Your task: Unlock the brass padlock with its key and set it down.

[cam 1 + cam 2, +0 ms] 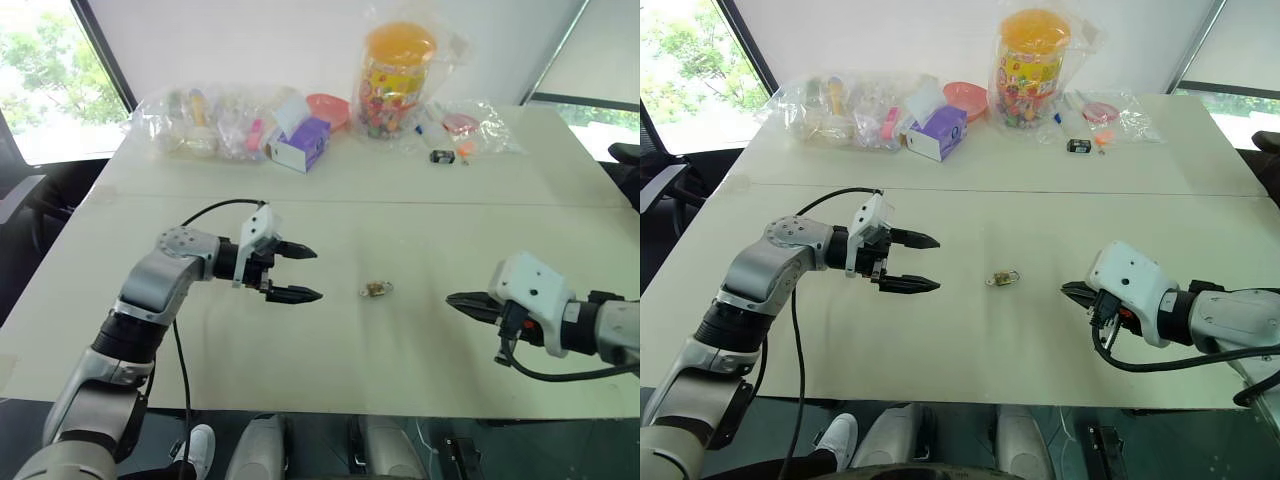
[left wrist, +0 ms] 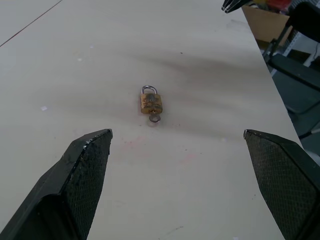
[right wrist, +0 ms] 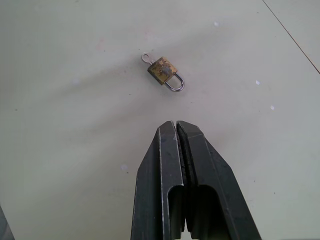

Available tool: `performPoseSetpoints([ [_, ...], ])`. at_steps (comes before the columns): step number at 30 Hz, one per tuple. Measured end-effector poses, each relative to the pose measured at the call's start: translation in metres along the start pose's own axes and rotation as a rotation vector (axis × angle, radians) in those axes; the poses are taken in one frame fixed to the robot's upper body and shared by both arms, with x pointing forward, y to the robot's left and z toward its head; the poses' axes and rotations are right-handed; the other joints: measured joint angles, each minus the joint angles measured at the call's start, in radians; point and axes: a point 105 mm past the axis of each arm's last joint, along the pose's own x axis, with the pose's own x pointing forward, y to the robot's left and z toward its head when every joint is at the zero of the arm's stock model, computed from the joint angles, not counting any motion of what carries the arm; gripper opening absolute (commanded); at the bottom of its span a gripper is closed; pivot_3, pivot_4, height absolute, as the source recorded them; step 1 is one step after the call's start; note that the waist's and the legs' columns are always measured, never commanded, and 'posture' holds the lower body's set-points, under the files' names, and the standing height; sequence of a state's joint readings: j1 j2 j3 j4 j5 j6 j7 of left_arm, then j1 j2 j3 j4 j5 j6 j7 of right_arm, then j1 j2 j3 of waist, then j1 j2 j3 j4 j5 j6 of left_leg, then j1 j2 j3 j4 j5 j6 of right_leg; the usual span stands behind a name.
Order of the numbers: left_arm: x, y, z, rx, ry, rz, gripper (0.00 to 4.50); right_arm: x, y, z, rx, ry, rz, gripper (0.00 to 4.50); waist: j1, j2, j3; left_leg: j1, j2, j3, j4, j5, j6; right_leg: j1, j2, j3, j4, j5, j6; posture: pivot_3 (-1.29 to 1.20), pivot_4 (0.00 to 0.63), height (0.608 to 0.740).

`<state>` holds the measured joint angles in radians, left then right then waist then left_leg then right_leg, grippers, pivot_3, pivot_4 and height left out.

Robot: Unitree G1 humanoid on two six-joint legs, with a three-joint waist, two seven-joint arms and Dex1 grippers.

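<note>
So the tiny yellow-brass padlock with its silvery shackle and a small key stuck in the bottom is just lying flat on the pale tabletop, between the two arms and touching neither. The left gripper has its black fingers spread wide, pointing at the lock. The right gripper is pinched fully closed on nothing.

It looks like an office or meeting room: a long pale worktop, large windows behind, black office chairs at the side.
</note>
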<state>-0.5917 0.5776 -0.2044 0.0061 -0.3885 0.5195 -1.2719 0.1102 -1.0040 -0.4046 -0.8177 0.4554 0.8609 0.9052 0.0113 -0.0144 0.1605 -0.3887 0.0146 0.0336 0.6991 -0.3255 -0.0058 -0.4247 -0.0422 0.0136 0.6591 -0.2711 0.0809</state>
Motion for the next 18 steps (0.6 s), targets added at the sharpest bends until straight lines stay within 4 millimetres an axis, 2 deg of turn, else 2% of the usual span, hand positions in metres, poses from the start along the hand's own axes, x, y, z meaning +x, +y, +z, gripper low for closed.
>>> performPoseSetpoints([
  [6,0.0046,0.0003,-0.0009,-0.006,-0.017,0.016,4.41,0.0016,-0.0047,0.0021,-0.005,-0.004,-0.002,0.00,0.000,0.000,0.000,0.000,0.000,0.000,0.000,0.000,0.000,0.000,0.000,0.000,0.000,0.000,0.000,0.00,0.150,0.735],
  [18,0.0008,-0.0028,-0.0035,-0.017,-0.011,0.013,4.41,0.0055,-0.0035,0.0009,-0.007,-0.003,0.013,0.00,0.000,0.000,0.000,0.000,0.000,0.000,0.000,0.000,0.000,0.000,0.000,0.000,0.000,0.000,0.000,0.00,0.150,0.735],
])
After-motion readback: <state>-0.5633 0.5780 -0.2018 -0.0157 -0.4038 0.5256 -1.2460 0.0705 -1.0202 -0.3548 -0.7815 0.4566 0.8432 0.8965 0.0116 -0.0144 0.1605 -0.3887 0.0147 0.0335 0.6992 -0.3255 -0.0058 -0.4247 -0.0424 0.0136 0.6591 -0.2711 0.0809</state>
